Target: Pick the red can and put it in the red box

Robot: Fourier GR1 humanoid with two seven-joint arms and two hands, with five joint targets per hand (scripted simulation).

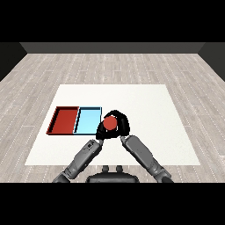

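Red can grasped, not yet in the red tray.

The right hand (122, 124) curls round the red can (109, 123), upright, long axis vertical, top toward the view. The left hand (100, 132) sits just beside it; I cannot tell its fingers. The red tray (56, 119) lies further left, beyond the light blue tray (88, 119); carrying and placing remain.

The 1 head view looks down and forward from above the near edge of the white table (145, 101), far enough back to take in the whole tabletop and the wooden floor (110, 66) beyond.
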